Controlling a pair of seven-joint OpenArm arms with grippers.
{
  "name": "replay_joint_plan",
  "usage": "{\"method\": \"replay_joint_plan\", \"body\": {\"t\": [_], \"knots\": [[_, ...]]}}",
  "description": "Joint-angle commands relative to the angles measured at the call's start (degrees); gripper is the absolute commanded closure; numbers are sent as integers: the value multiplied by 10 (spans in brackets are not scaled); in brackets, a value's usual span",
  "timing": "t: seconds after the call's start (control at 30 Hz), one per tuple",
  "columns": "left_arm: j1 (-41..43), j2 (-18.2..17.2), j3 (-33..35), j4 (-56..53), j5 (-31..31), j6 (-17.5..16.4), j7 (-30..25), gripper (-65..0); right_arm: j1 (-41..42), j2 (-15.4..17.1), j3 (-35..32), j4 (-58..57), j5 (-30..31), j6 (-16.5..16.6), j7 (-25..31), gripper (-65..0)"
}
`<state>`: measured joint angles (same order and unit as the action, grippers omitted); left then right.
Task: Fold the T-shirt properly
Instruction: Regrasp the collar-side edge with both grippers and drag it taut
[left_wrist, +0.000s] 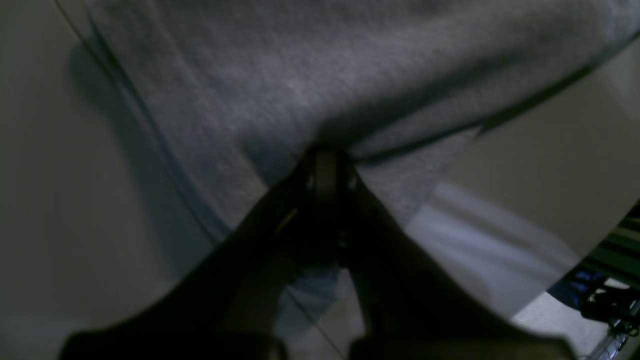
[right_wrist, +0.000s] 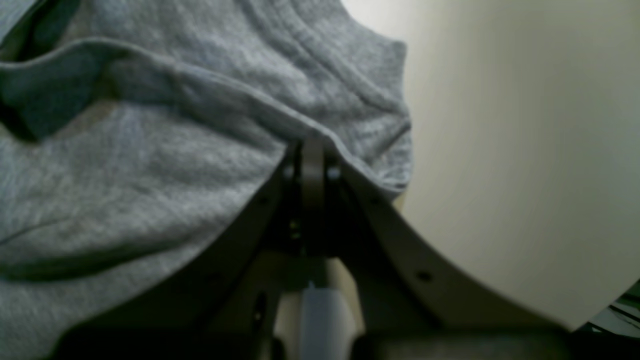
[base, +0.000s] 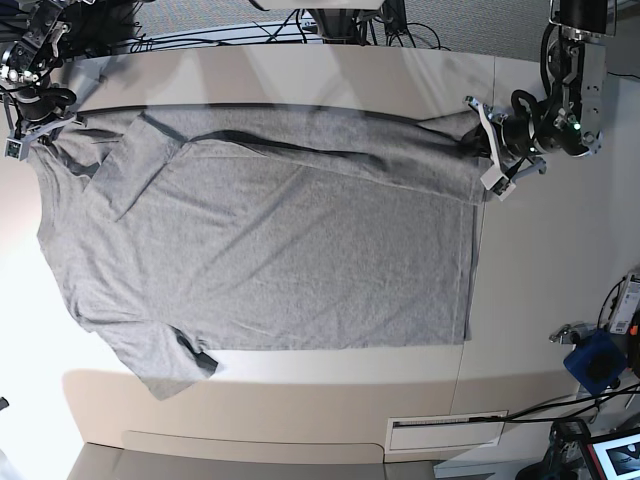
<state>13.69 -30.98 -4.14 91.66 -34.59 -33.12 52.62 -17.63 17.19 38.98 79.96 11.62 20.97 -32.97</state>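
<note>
T-shirt (base: 300, 250): grey, spread over the table (base: 560, 300), occupying the left and middle of the base view; long axis runs roughly side to side in that view, from the right gripper (base: 45, 135) across to the left gripper (base: 490, 150); the longer edge nearest the robot's arms is folded over as a band, its upper border nearly straight and dipping slightly toward the left gripper.

Orientation: straight end at the base view's right, its edge running down the view to a square corner at lower right; lower border close to level from that corner toward the middle; a sleeve-like flap (base: 160, 355) at lower left points down the view, with a small dark patch beside it; which end is the collar cannot be told with certainty; no lettering readable on the visible side.

Left gripper: jaws pressed together on a gathered fold of the T-shirt, at its upper right corner in the base view; creases run out from the fingertips in the left wrist view.

Right gripper: jaws pressed together on the folded edge at the opposite upper corner; the raised hem passes at the fingertips in the right wrist view.

Containers: none identified; a blue object (base: 596, 361) lies near the right border of the base view, well apart from the cloth; contents, if any, cannot be told.
</note>
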Motion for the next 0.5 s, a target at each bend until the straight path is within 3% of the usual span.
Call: {"method": "replay_joint_plan", "body": {"t": [0.0, 0.13, 0.47], "knots": [[21, -6, 5, -7, 45, 0, 70, 0, -5, 9, 4, 1, -15, 2, -33, 0], [36, -6, 5, -7, 45, 0, 70, 0, -21, 7, 4, 26, 11, 21, -48, 0], [88, -16, -13, -7, 45, -15, 79, 0, -104, 6, 5, 112, 12, 19, -63, 0]]}}
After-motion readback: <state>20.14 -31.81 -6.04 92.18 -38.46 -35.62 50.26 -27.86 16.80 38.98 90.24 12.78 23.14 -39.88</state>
